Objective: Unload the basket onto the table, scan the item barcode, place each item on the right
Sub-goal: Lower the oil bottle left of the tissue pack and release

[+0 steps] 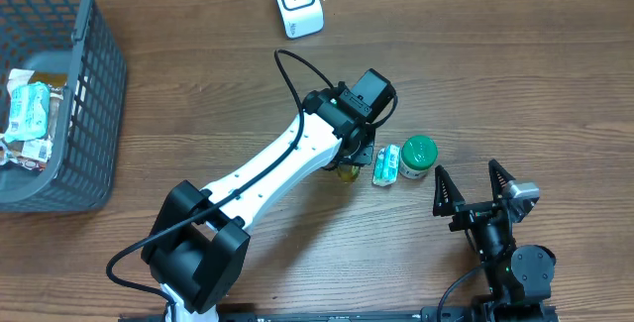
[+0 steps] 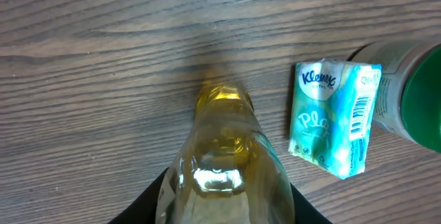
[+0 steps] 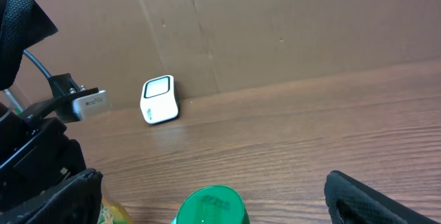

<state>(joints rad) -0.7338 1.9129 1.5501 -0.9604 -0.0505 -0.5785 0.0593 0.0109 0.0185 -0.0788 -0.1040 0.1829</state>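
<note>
My left gripper (image 1: 351,156) (image 2: 227,209) is shut on a clear bottle of yellow liquid (image 2: 224,155) (image 1: 347,172), its black jaws pressed against both sides. The bottle's yellow cap end (image 2: 224,98) points away from the camera, close to the wooden table. No barcode shows on the bottle. The white scanner (image 1: 297,3) (image 3: 160,100) stands at the table's far edge, well away from the bottle. My right gripper (image 1: 474,189) (image 3: 212,178) is open and holds nothing, near the front right, just short of a green-lidded jar (image 1: 418,156) (image 3: 210,209).
A blue Kleenex tissue pack (image 1: 386,164) (image 2: 334,117) lies between the bottle and the green-lidded jar, a barcode on its side. A grey mesh basket (image 1: 94,94) with packaged goods stands at the far left. A brown cardboard wall (image 3: 289,24) backs the table.
</note>
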